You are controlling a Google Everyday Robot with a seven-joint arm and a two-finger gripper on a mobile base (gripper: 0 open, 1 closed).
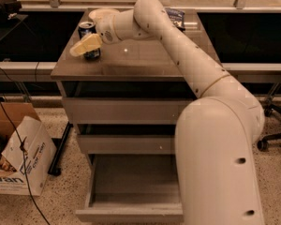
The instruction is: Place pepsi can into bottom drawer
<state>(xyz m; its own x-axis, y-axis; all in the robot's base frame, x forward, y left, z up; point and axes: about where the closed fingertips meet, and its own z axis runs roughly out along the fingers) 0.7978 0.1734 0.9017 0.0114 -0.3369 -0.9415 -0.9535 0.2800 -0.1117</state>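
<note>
The pepsi can, dark blue with a silver top, stands upright at the front left of the cabinet top. My gripper has reached it from the right. One pale finger crosses the can's front side and the other is hidden behind it, so the jaws stand open around the can. The can still rests on the top. The bottom drawer, the lowest and deepest of three grey drawers, is pulled out and looks empty inside.
A white bowl stands just behind the can. A dark-blue snack bag lies at the back right. My arm covers the cabinet's right side. A cardboard box and cables lie on the floor to the left.
</note>
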